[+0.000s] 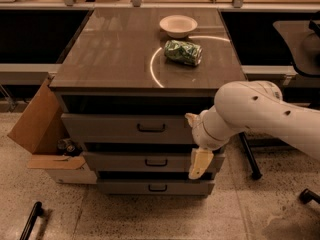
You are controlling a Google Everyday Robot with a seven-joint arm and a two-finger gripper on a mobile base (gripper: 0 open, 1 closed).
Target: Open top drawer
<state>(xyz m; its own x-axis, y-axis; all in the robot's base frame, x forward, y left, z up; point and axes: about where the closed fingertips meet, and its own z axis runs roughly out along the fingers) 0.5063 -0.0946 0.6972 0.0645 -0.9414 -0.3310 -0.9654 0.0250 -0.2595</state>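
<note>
The top drawer (pixel 125 129) is sitting in the middle of the frame, just under the bench (pixel 110 54) top and above two narrower drawers (pixel 120 161), its dark handle (pixel 151 128) showing at centre. The pincer (pixel 200 163) is hanging right of centre on the end of the white arm (pixel 260 114), by the top drawer's right end; it is wide open. A bowl (pixel 178 25) and a green can (pixel 183 52) are lying on the bench in the upper middle.
</note>
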